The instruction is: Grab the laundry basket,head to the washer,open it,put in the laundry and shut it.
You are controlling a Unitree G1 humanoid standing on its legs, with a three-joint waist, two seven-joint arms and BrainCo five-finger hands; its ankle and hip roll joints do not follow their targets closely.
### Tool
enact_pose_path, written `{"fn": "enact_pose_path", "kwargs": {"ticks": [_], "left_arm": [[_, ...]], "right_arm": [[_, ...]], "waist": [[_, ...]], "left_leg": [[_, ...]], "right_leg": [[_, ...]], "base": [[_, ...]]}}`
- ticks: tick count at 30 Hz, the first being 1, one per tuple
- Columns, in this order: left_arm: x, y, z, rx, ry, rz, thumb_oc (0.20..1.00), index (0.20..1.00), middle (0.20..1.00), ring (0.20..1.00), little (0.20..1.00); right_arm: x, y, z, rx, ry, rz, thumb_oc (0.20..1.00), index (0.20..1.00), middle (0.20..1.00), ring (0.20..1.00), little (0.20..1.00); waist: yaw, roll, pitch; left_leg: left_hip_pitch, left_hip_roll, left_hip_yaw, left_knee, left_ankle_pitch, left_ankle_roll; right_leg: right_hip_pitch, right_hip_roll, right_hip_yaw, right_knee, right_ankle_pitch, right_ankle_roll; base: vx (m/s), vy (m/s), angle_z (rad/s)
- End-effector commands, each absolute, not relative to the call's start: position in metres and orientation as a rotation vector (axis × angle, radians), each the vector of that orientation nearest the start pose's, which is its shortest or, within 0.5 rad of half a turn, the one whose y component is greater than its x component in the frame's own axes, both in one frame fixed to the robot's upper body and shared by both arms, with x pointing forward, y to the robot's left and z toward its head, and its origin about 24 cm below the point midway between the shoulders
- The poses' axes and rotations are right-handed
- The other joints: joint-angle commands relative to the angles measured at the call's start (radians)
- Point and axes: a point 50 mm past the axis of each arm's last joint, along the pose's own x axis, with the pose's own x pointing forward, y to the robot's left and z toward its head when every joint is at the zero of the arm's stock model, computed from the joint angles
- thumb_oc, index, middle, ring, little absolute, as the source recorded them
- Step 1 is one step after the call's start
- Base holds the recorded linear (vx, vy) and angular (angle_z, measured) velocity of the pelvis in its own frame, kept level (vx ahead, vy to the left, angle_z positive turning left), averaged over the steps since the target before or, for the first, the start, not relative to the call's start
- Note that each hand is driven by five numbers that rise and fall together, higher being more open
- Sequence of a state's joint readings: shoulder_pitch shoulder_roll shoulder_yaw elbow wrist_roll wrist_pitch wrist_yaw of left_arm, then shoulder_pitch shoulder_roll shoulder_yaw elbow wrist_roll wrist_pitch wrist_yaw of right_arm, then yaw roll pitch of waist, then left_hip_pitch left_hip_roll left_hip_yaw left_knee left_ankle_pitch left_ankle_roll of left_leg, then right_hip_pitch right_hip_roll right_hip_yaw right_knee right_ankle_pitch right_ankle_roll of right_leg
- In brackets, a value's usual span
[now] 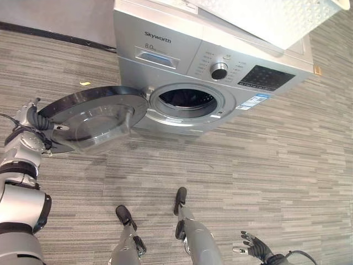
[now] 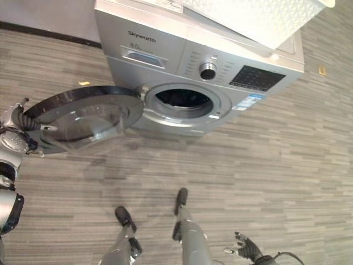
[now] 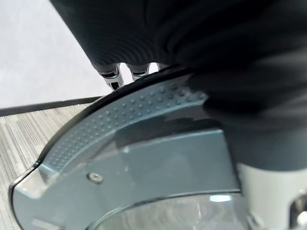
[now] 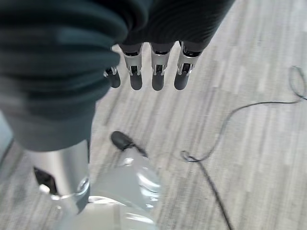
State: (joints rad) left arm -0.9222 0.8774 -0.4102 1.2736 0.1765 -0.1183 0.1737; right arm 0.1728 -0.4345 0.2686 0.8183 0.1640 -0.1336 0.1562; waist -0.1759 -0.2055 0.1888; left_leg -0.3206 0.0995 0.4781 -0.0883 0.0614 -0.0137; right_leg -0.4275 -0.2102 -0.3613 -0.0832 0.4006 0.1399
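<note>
Washer [image 1: 204, 72]: silver front-loader standing on the striped grey floor [image 1: 248, 165], control knob and dark panel on its sloping face. Its top edge and far side are cut off by the frame.

Laundry basket [image 1: 276, 16]: white, perforated wall, resting on top of the washer toward its right side. Only the lower wall and part of the rim show; the contents cannot be made out.

Door [image 1: 91, 118]: round, dark rim with a clear bowl-shaped window, swung fully open to the washer's left and hinged beside the drum opening. Its outer edge is partly covered by the left hand.

Drum opening [image 1: 186, 100]: uncovered, dark inside. Something dark lies within, too dim to identify.

Left hand [image 1: 30, 118]: at the door's far-left rim, arm reaching up from the lower left. Fingers spread open behind the rim's edge; in the left wrist view the fingers [image 3: 111, 74] disappear behind the dotted inner rim, the dark cover pressed close over it.

Right hand [image 1: 255, 245]: low at the lower right, well apart from the washer, above bare floor. Fingers [image 4: 156, 72] hang straight and spread, holding nothing.
</note>
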Motion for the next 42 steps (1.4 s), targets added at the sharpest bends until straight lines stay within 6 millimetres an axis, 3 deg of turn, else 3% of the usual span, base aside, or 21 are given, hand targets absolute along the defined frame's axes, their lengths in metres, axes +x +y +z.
{"fn": "enact_pose_path", "kwargs": {"ticks": [1,5,6,7,10,15,21,22,24,26,27,29,30,31,32,33,34,38,40,41,42], "left_arm": [[0.34,0.356,0.097,1.194,0.471,0.232,1.0,1.0,1.0,1.0,1.0],[0.354,0.292,0.07,1.115,0.334,0.004,1.0,1.0,1.0,1.0,1.0],[0.354,0.293,0.07,1.114,0.336,0.003,1.0,1.0,1.0,1.0,1.0],[0.351,0.267,0.063,1.043,0.254,-0.087,1.0,1.0,1.0,1.0,1.0],[0.337,0.242,0.05,0.946,0.2,-0.169,1.0,1.0,1.0,1.0,1.0],[0.309,0.22,0.035,0.812,0.177,-0.262,1.0,1.0,1.0,1.0,1.0],[0.292,0.192,0.027,0.687,0.164,-0.379,1.0,1.0,1.0,1.0,1.0],[0.294,0.166,0.021,0.629,0.157,-0.436,1.0,1.0,1.0,1.0,1.0],[0.307,0.117,0.025,0.614,0.096,-0.51,1.0,1.0,1.0,1.0,1.0],[0.314,0.038,0.039,0.658,-0.036,-0.667,1.0,1.0,1.0,1.0,1.0],[0.316,0.02,0.038,0.639,-0.024,-0.667,1.0,1.0,1.0,1.0,1.0],[0.305,-0.042,0.051,0.635,-0.106,-0.773,1.0,1.0,1.0,1.0,1.0],[0.305,-0.044,0.052,0.633,-0.109,-0.773,1.0,1.0,1.0,1.0,1.0],[0.291,-0.079,0.064,0.564,-0.155,-0.846,1.0,1.0,1.0,1.0,1.0],[0.283,-0.093,0.072,0.519,-0.183,-0.89,1.0,1.0,1.0,1.0,1.0],[0.283,-0.093,0.072,0.519,-0.183,-0.89,1.0,1.0,1.0,1.0,1.0],[0.274,-0.107,0.082,0.448,-0.205,-0.936,1.0,1.0,1.0,1.0,1.0],[0.282,-0.099,0.08,0.401,-0.16,-0.904,1.0,1.0,1.0,1.0,1.0],[0.298,-0.067,0.051,0.461,-0.034,-0.815,1.0,1.0,1.0,1.0,1.0],[0.298,-0.067,0.051,0.461,-0.034,-0.815,1.0,1.0,1.0,1.0,1.0],[0.308,-0.026,0.02,0.479,0.113,-0.706,1.0,1.0,1.0,1.0,1.0]], "right_arm": [[0.125,-0.283,-0.112,-0.331,0.899,0.088,1.0,1.0,1.0,1.0,1.0],[0.124,-0.288,-0.113,-0.336,0.913,0.056,1.0,1.0,1.0,1.0,1.0],[0.124,-0.288,-0.114,-0.337,0.913,0.056,1.0,1.0,1.0,1.0,1.0],[0.119,-0.293,-0.115,-0.325,0.933,0.02,1.0,1.0,1.0,1.0,1.0],[0.113,-0.3,-0.117,-0.314,0.964,-0.027,1.0,1.0,1.0,1.0,1.0],[0.105,-0.305,-0.121,-0.303,1.018,-0.056,1.0,1.0,1.0,1.0,1.0],[0.105,-0.303,-0.124,-0.299,1.039,-0.058,1.0,1.0,1.0,1.0,1.0],[0.105,-0.298,-0.128,-0.294,1.052,-0.047,1.0,1.0,1.0,1.0,1.0],[0.113,-0.29,-0.131,-0.301,1.052,-0.029,1.0,1.0,1.0,1.0,1.0],[0.126,-0.273,-0.134,-0.332,1.033,0.027,1.0,1.0,1.0,1.0,1.0],[0.129,-0.27,-0.133,-0.339,1.021,0.039,1.0,1.0,1.0,1.0,1.0],[0.138,-0.267,-0.131,-0.363,0.999,0.057,1.0,1.0,1.0,1.0,1.0],[0.139,-0.268,-0.131,-0.363,0.998,0.055,1.0,1.0,1.0,1.0,1.0],[0.144,-0.269,-0.129,-0.4,0.992,0.069,1.0,1.0,1.0,1.0,1.0],[0.147,-0.27,-0.128,-0.41,0.988,0.067,1.0,1.0,1.0,1.0,1.0],[0.147,-0.27,-0.128,-0.41,0.987,0.067,1.0,1.0,1.0,1.0,1.0],[0.146,-0.275,-0.126,-0.412,0.988,0.035,1.0,1.0,1.0,1.0,1.0],[0.13,-0.289,-0.129,-0.42,1.045,-0.022,1.0,1.0,1.0,1.0,1.0],[0.101,-0.299,-0.136,-0.437,1.165,-0.053,1.0,1.0,1.0,1.0,1.0],[0.101,-0.299,-0.136,-0.437,1.165,-0.053,1.0,1.0,1.0,1.0,1.0],[0.081,-0.303,-0.141,-0.428,1.241,-0.079,1.0,1.0,1.0,1.0,1.0]], "waist": [[0.004,0.039,0.034],[0.041,0.071,0.057],[0.041,0.071,0.057],[0.066,0.088,0.067],[0.094,0.11,0.07],[0.125,0.141,0.06],[0.138,0.168,0.044],[0.133,0.173,0.036],[0.12,0.174,0.036],[0.088,0.173,0.028],[0.074,0.173,0.025],[0.037,0.172,0.018],[0.039,0.174,0.019],[0.016,0.173,0.011],[0.004,0.173,0.007],[0.005,0.173,0.007],[-0.016,0.178,0.0],[-0.032,0.192,-0.021],[-0.033,0.206,-0.041],[-0.033,0.206,-0.041],[-0.024,0.215,-0.047]], "left_leg": [[-0.023,0.026,-0.099,0.001,0.001,-0.082],[-0.02,0.008,-0.114,0.001,0.001,-0.075],[-0.02,0.008,-0.114,0.001,0.001,-0.075],[-0.018,-0.001,-0.123,0.001,0.001,-0.071],[-0.013,-0.011,-0.138,0.001,0.002,-0.068],[0.01,-0.013,-0.152,0.001,0.003,-0.066],[0.037,-0.005,-0.157,0.001,0.01,-0.071],[0.052,-0.001,-0.154,0.001,0.012,-0.073],[0.049,-0.003,-0.137,0.001,0.044,-0.067],[0.055,0.01,-0.132,0.001,0.055,-0.075],[0.06,0.014,-0.126,0.001,0.058,-0.076],[0.069,0.026,-0.109,0.001,0.062,-0.081],[0.069,0.026,-0.107,0.001,0.061,-0.081],[0.078,0.035,-0.088,0.001,0.062,-0.083],[0.085,0.041,-0.08,0.001,0.062,-0.085],[0.086,0.042,-0.078,0.001,0.062,-0.085],[0.105,0.055,-0.054,0.001,0.063,-0.09],[0.143,0.072,-0.045,0.001,0.042,-0.106],[0.162,0.08,-0.04,0.001,0.046,-0.111],[0.162,0.08,-0.041,0.001,0.046,-0.111],[0.162,0.082,-0.032,0.001,0.075,-0.104]], "right_leg": [[0.122,-0.067,0.038,0.004,0.047,0.122],[0.127,-0.086,0.021,0.004,0.035,0.122],[0.128,-0.085,0.021,0.004,0.035,0.122],[0.134,-0.096,0.009,0.004,0.026,0.122],[0.143,-0.106,-0.002,0.004,0.007,0.122],[0.168,-0.111,-0.01,0.002,-0.052,0.122],[0.189,-0.108,-0.008,-0.001,-0.111,0.122],[0.198,-0.108,-0.002,-0.002,-0.138,0.122],[0.194,-0.113,-0.009,-0.004,-0.131,0.115],[0.195,-0.104,0.002,-0.004,-0.155,0.105],[0.196,-0.1,0.01,-0.004,-0.159,0.101],[0.189,-0.091,0.031,-0.004,-0.166,0.097],[0.188,-0.09,0.032,-0.004,-0.166,0.097],[0.178,-0.081,0.054,-0.004,-0.172,0.095],[0.173,-0.076,0.064,-0.004,-0.174,0.094],[0.172,-0.075,0.066,-0.004,-0.174,0.093],[0.167,-0.062,0.094,-0.004,-0.181,0.089],[0.181,-0.043,0.124,-0.004,-0.209,0.09],[0.198,-0.035,0.116,-0.004,-0.22,0.084],[0.199,-0.035,0.116,-0.004,-0.22,0.084],[0.205,-0.033,0.097,-0.004,-0.211,0.067]], "base": [[0.02,0.021,0.08],[0.01,0.016,0.05],[0.01,-0.01,0.09],[0.01,-0.014,0.09],[0.01,-0.023,0.12],[0.02,-0.046,0.18],[0.0,-0.059,0.05],[-0.1,-0.082,0.03],[-0.12,-0.112,0.09],[-0.05,-0.13,0.06],[-0.05,-0.109,0.02],[-0.03,-0.07,-0.02],[-0.03,-0.064,-0.23],[-0.03,-0.068,-0.4],[-0.03,-0.068,-0.51],[0.0,-0.09,-0.5],[0.1,-0.064,-0.56],[0.07,-0.073,-0.61],[0.04,-0.093,-0.16],[-0.04,-0.125,0.03],[-0.05,-0.079,0.13]]}}
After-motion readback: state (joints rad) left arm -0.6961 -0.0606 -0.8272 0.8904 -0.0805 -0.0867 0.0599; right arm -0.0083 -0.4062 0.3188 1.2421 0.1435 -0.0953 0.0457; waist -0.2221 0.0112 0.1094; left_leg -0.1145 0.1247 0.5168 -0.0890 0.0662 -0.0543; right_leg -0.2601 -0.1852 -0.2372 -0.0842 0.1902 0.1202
